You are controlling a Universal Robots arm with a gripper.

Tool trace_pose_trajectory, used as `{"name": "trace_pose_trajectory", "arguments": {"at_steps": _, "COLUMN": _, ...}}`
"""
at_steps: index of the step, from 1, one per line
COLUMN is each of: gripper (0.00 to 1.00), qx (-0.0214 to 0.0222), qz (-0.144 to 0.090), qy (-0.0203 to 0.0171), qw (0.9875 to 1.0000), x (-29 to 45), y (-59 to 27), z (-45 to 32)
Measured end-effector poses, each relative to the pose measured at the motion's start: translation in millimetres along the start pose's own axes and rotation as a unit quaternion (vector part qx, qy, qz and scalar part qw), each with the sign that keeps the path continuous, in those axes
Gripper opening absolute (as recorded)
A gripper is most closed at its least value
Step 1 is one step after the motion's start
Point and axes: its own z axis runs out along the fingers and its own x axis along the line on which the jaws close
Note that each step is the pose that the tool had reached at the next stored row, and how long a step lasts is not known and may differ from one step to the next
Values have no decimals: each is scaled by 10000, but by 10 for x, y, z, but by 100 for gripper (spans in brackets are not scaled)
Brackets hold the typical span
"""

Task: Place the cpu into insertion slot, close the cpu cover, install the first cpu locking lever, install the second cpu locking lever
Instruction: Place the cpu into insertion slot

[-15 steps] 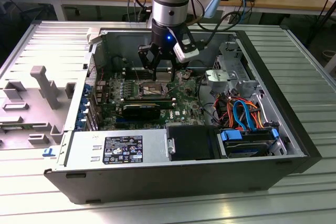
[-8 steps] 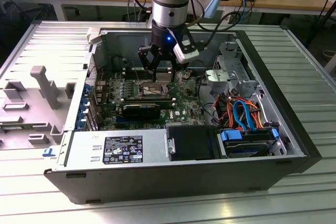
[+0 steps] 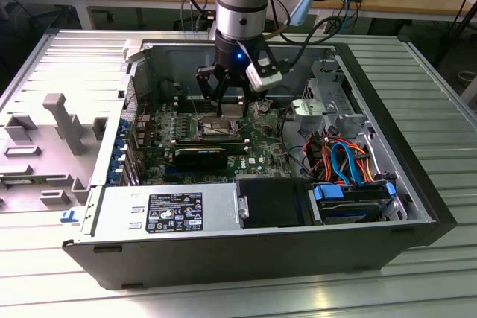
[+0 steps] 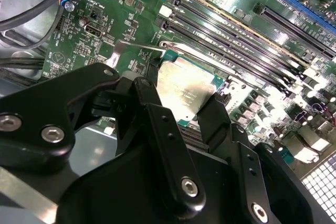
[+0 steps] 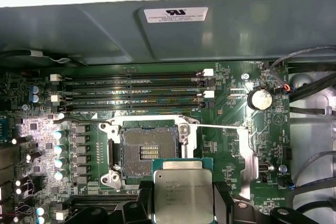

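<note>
My gripper [image 3: 226, 98] hangs inside the open computer case, low over the motherboard. It is shut on the cpu [image 5: 184, 190], a flat square chip with a dull silver top, and black fingers [image 5: 223, 205] press on two opposite edges. In the second wrist view the cpu [image 4: 186, 90] sits level between the fingers [image 4: 157, 111]. The insertion slot [image 5: 147, 153] lies uncovered just beyond the chip, dark contact field showing inside its silver rim. The cpu cover shows as a thin silver edge [image 5: 149, 120] on the side by the memory slots. Two thin wire levers [image 5: 223, 126] [image 5: 79, 119] stick out sideways, unlatched.
Long black memory slots [image 5: 131, 90] run beside the socket, with the case wall [image 5: 210, 35] behind them. A round coin cell [image 5: 260, 98] and cables [image 5: 310, 85] sit to one side. In the exterior view a black card [image 3: 201, 156], the power supply [image 3: 164, 210] and coloured drive cables [image 3: 346, 161] crowd the case.
</note>
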Motion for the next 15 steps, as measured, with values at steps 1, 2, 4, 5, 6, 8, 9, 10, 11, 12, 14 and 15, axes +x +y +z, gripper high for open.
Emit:
{"name": "trace_pose_trajectory", "arguments": {"at_steps": 1, "gripper": 54, "qx": 0, "qz": 0, "qy": 0, "qw": 10000, "x": 0, "y": 0, "z": 2}}
{"name": "trace_pose_trajectory", "arguments": {"at_steps": 2, "gripper": 54, "qx": 0, "qz": 0, "qy": 0, "qw": 10000, "x": 0, "y": 0, "z": 5}}
{"name": "trace_pose_trajectory", "arguments": {"at_steps": 4, "gripper": 54, "qx": 0, "qz": 0, "qy": 0, "qw": 10000, "x": 0, "y": 0, "z": 10}}
{"name": "trace_pose_trajectory", "arguments": {"at_steps": 5, "gripper": 54, "qx": 0, "qz": 0, "qy": 0, "qw": 10000, "x": 0, "y": 0, "z": 11}}
{"name": "trace_pose_trajectory", "arguments": {"at_steps": 6, "gripper": 54, "qx": 0, "qz": 0, "qy": 0, "qw": 10000, "x": 0, "y": 0, "z": 13}}
{"name": "trace_pose_trajectory", "arguments": {"at_steps": 8, "gripper": 54, "qx": 0, "qz": 0, "qy": 0, "qw": 10000, "x": 0, "y": 0, "z": 16}}
{"name": "trace_pose_trajectory", "arguments": {"at_steps": 9, "gripper": 54, "qx": 0, "qz": 0, "qy": 0, "qw": 10000, "x": 0, "y": 1, "z": 19}}
{"name": "trace_pose_trajectory", "arguments": {"at_steps": 10, "gripper": 54, "qx": 0, "qz": 0, "qy": 0, "qw": 10000, "x": 0, "y": 1, "z": 20}}
{"name": "trace_pose_trajectory", "arguments": {"at_steps": 11, "gripper": 54, "qx": 0, "qz": 0, "qy": 0, "qw": 10000, "x": 0, "y": 1, "z": 22}}
{"name": "trace_pose_trajectory", "arguments": {"at_steps": 12, "gripper": 54, "qx": 0, "qz": 0, "qy": 0, "qw": 10000, "x": 0, "y": 1, "z": 23}}
{"name": "trace_pose_trajectory", "arguments": {"at_steps": 14, "gripper": 54, "qx": -1, "qz": 0, "qy": -1, "qw": 10000, "x": -1, "y": 1, "z": 28}}
{"name": "trace_pose_trajectory", "arguments": {"at_steps": 15, "gripper": 54, "qx": -1, "qz": 0, "qy": 0, "qw": 10000, "x": -1, "y": 1, "z": 30}}
